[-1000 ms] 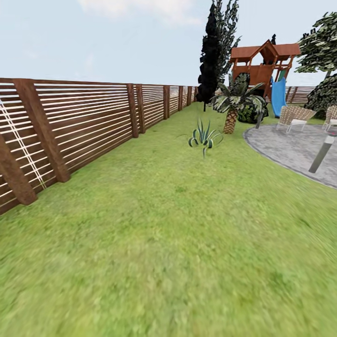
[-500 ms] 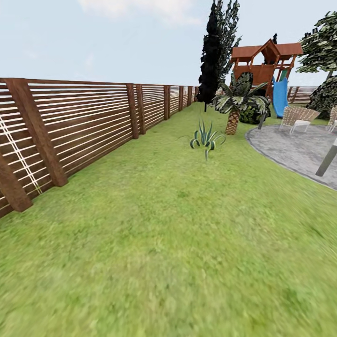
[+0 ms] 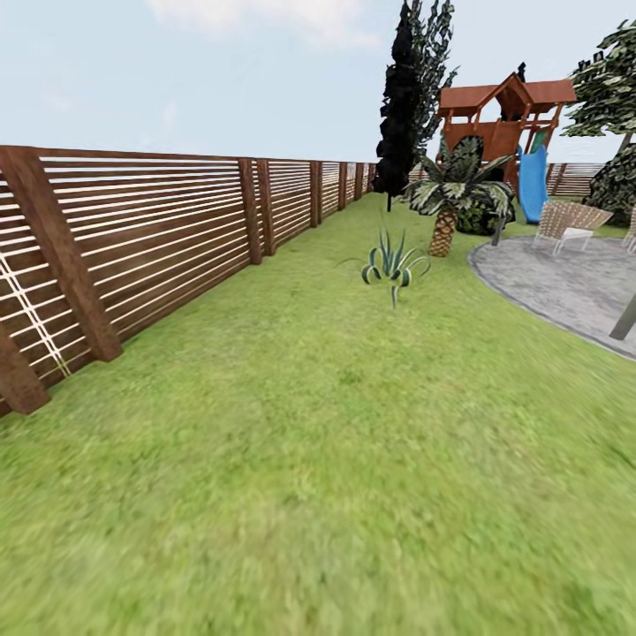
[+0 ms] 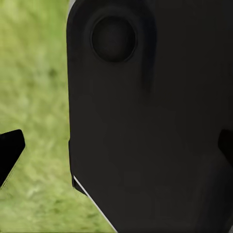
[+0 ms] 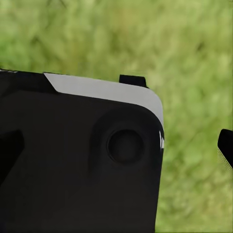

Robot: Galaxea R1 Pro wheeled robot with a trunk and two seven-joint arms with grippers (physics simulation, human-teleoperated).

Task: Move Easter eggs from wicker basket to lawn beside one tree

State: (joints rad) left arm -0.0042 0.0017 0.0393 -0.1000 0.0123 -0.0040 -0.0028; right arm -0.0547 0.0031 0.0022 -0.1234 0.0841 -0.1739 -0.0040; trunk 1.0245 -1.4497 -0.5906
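The lawn [image 3: 336, 459] spreads wide and bare under the head camera, mottled green and a little blurred close in. A slatted fence [image 3: 159, 238] runs down the left side and away into the distance. Further out on the grass stands a small spiky plant [image 3: 393, 263], and past it a short palm [image 3: 450, 199] with a scaly trunk. Just behind the palm sits a dark bush [image 3: 481, 216]. A tall, dark, thin tree [image 3: 408, 97] rises near the fence line, and to its right is a wooden playset [image 3: 499, 119] with a blue slide [image 3: 532, 181]. On the right a grey paved patch [image 3: 565, 278] curves into the grass, with a pale chair [image 3: 570, 223] on its far side and a slanted grey post [image 3: 624, 320] at the frame edge.

In the left wrist view a large black part of the robot [image 4: 150, 121] blocks most of the picture; grass shows beside it, and dark finger tips [image 4: 9, 153] poke in at both edges, well apart, nothing visible between them, so the left gripper [image 4: 116, 150] looks wide open.

In the right wrist view another black body with a pale top edge [image 5: 82, 160] covers the lower part, with blurred lawn beyond. A dark tip [image 5: 226, 145] shows at one edge and another dark shape at the opposite edge; the right gripper [image 5: 116, 148] also appears spread open and holding nothing.
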